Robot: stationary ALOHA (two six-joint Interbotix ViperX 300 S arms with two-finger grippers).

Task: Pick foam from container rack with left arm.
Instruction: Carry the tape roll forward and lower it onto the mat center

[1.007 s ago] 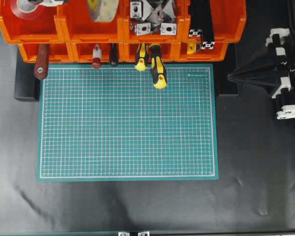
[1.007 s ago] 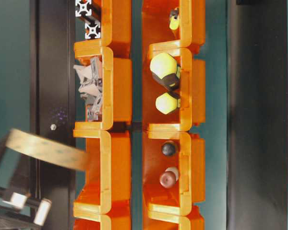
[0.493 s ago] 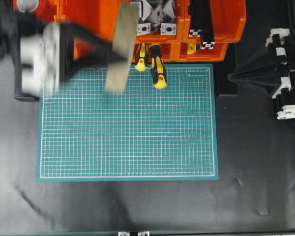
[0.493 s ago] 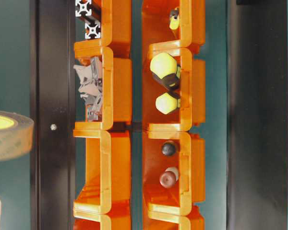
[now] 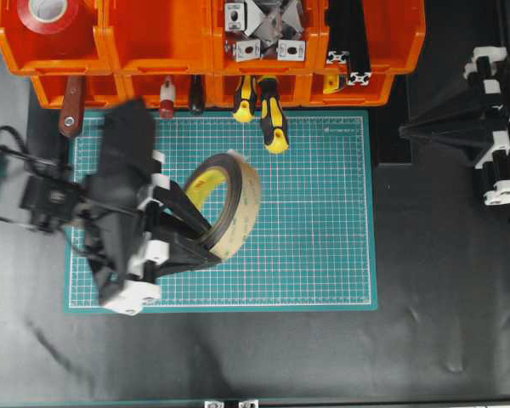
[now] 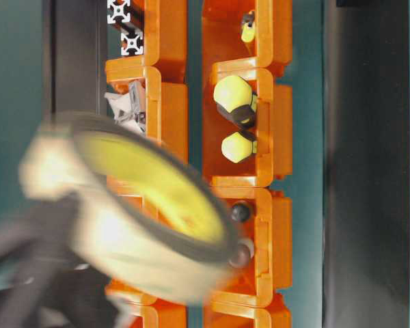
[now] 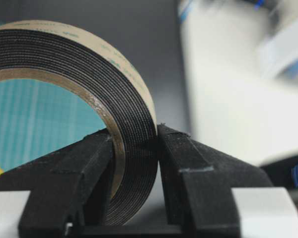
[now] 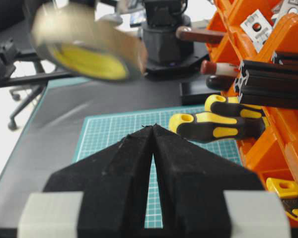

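Left tool (image 5: 206, 240) was clamped across the band of the foam tape roll (image 5: 229, 204); in the left wrist view one finger (image 7: 87, 163) pressed the inner side of the ring and the other the outer, dark layered edge pinched between them. Grip looked firm, roll upright on its edge in the jaws.

Foam was out of the container rack (image 5: 153, 42) and hung over the green cutting mat (image 5: 314, 238), left of its middle, well apart from the orange bins. It hung above the mat, not touching it. It was blurred in the table-level and right wrist views.

The bin second from left in the far row looked empty. Red tape roll (image 5: 49, 10) sat in the far-left bin. Yellow-handled screwdrivers (image 5: 272, 119) stuck out of the near row onto the mat's far edge.

Right tool (image 8: 153, 139) was closed, holding nothing, parked at the right of the table.

Judgement: the pick itself looked done, with foam lifted clear of the rack and secured. What may remain, if anything, was to bring it to rest.
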